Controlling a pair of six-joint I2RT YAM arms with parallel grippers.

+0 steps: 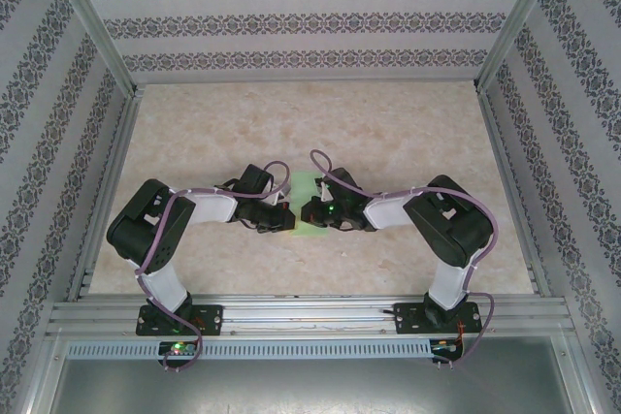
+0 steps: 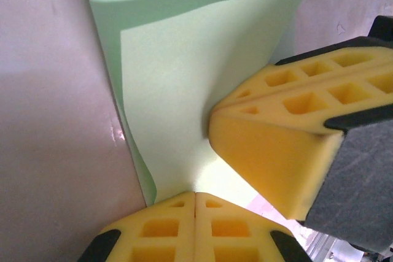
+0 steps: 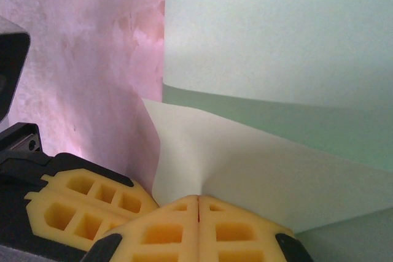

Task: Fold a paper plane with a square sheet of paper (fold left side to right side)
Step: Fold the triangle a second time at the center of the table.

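The square sheet of paper (image 1: 305, 189), light green, lies at the table's middle between my two grippers. In the left wrist view the sheet (image 2: 184, 72) curls up from the table, and my left gripper (image 2: 195, 193) is shut on its near edge, where the paper puckers at the fingertips. The right gripper's yellow fingers (image 2: 288, 121) press in from the right. In the right wrist view my right gripper (image 3: 198, 197) is shut on a raised flap of the sheet (image 3: 258, 157), with the left gripper's finger (image 3: 80, 204) close at lower left. From above, the left gripper (image 1: 286, 217) and right gripper (image 1: 311, 212) nearly touch. A paper plane is out of view.
The beige marbled table (image 1: 388, 133) is boxed in by patterned walls (image 1: 310, 16) at the back and both sides, with metal posts at the corners. An aluminium rail (image 1: 310, 317) carrying both arm bases runs along the near edge.
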